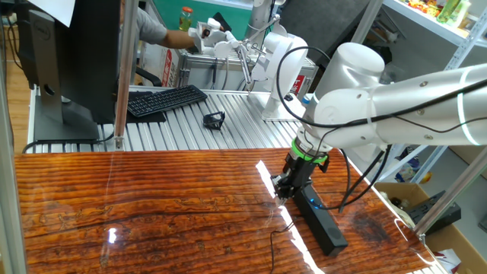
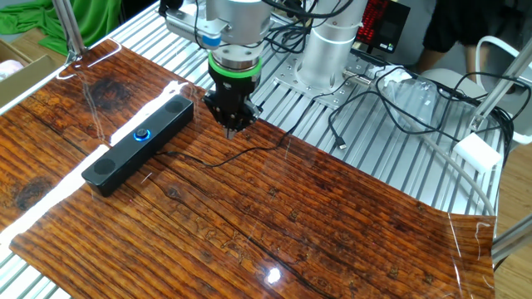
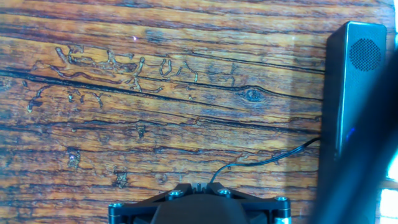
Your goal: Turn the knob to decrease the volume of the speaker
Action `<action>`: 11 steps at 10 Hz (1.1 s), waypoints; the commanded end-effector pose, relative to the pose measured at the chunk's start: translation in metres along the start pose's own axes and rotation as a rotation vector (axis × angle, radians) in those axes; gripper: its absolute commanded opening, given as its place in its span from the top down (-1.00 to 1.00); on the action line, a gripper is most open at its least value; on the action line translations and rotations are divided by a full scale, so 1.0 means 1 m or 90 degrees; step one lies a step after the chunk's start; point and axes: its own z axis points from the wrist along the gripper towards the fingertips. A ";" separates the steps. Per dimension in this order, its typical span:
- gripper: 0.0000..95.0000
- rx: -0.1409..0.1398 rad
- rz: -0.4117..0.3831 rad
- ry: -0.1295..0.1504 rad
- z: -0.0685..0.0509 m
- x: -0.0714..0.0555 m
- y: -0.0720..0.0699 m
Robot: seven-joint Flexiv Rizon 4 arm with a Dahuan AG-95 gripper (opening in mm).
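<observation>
The speaker (image 2: 140,143) is a long slim black bar lying on the wood-grain table top (image 2: 274,216). Its knob (image 2: 142,134) sits on the top face, a small black dial ringed in blue light. A thin black cable (image 2: 218,159) trails from the bar across the wood. My gripper (image 2: 235,124) hangs shut just off the bar's far end, tips well above the table and holding nothing. In one fixed view the gripper (image 1: 284,187) is beside the far end of the speaker (image 1: 321,221). The hand view shows the speaker (image 3: 348,87) at the right edge and the closed gripper (image 3: 194,185) at the bottom.
Behind the wood lies a ribbed aluminium table (image 1: 190,125) with a black keyboard (image 1: 166,100), a monitor (image 1: 68,61) and a small black object (image 1: 214,119). Loose cables (image 2: 391,100) and a white box (image 2: 475,152) lie near the arm's base. A person is working at the back.
</observation>
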 end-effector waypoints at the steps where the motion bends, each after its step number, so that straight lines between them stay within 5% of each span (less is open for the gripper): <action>1: 1.00 -0.003 0.006 -0.001 0.000 0.000 0.000; 11: 1.00 -0.007 0.047 0.012 0.001 0.000 0.000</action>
